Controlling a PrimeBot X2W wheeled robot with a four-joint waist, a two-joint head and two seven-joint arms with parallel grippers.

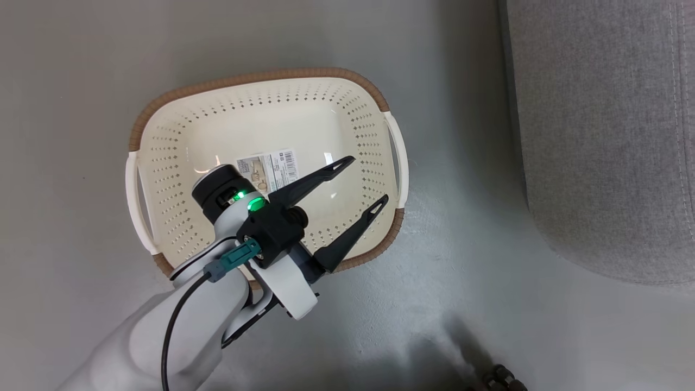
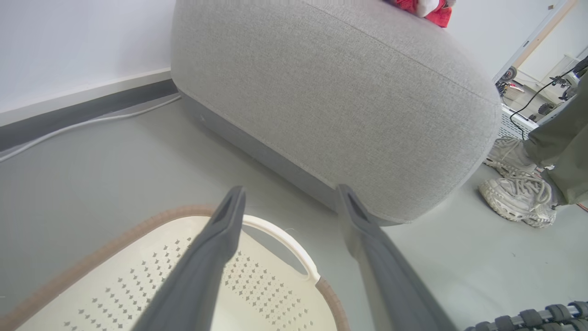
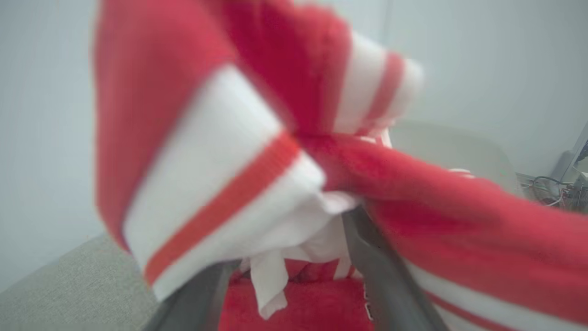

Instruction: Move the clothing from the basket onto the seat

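The cream basket stands on the grey floor with nothing in it but a label sticker. My left gripper hangs open over its right half; in the left wrist view the left gripper points past the basket handle at the seat. Red clothing shows on the seat's top. In the right wrist view, blurred red and white clothing drapes over my right gripper, whose fingers stand wide apart above the seat. The seat fills the head view's right side.
A person's pale shoes and olive trouser leg stand on the floor right of the seat. A white cable runs along the dark baseboard. Part of the robot's base shows low down.
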